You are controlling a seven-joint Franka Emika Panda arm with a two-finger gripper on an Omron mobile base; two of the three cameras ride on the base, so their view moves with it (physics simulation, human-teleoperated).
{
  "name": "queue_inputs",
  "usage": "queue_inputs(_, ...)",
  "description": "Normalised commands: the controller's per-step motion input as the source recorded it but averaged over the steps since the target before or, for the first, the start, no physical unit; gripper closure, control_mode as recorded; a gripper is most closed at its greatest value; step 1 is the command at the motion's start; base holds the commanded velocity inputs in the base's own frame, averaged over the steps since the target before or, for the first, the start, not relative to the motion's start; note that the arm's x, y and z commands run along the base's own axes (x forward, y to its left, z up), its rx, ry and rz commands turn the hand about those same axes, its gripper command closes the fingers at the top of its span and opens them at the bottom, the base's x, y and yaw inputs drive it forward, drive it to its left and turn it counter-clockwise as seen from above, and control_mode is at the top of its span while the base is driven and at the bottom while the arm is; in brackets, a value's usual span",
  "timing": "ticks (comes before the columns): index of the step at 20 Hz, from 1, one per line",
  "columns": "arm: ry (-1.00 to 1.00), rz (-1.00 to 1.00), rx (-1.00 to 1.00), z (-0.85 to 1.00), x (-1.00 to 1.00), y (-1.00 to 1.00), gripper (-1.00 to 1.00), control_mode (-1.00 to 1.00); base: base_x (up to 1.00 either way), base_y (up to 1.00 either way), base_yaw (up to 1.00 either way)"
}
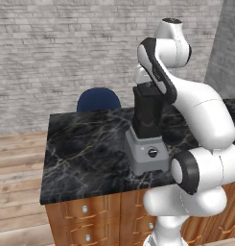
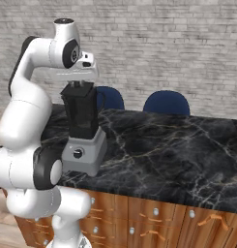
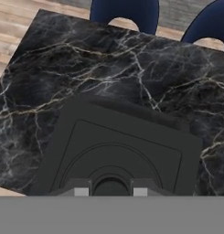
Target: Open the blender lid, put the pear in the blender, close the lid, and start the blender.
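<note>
The blender [image 1: 148, 153] [image 2: 83, 152] stands on the black marble counter, a grey base with a round black knob under a tall dark jar [image 2: 81, 115]. On the jar sits the flat black blender lid [image 3: 122, 151] [image 2: 77, 89]. My gripper [image 3: 110, 191] [image 2: 77, 81] [image 1: 146, 82] hangs straight above the jar, pointing down. It is open, and its two fingertips [image 3: 81, 190] are on either side of the small round knob at the lid's centre. The pear is out of view.
The marble counter [image 1: 85, 149] [image 2: 163, 150] [image 3: 109, 68] stretches left of and beyond the blender, with wooden drawers [image 2: 139, 218] under its front edge. Two blue chairs [image 2: 166, 102] [image 3: 125, 11] stand behind it against a brick wall.
</note>
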Motion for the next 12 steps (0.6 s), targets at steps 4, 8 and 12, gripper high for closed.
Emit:
queue_inputs(4, 0.00, 0.00, 0.01, -0.19, 0.11, 0.00, 1.00, -1.00, 0.00, 0.00, 0.00)
queue_inputs(8, 0.00, 0.00, 0.00, -0.12, 0.13, 0.00, 1.00, -1.00, 0.00, 0.00, 0.00)
queue_inputs(12, 0.00, 0.00, 0.00, -0.01, 0.32, 0.00, 1.00, -1.00, 0.00, 0.00, 0.00)
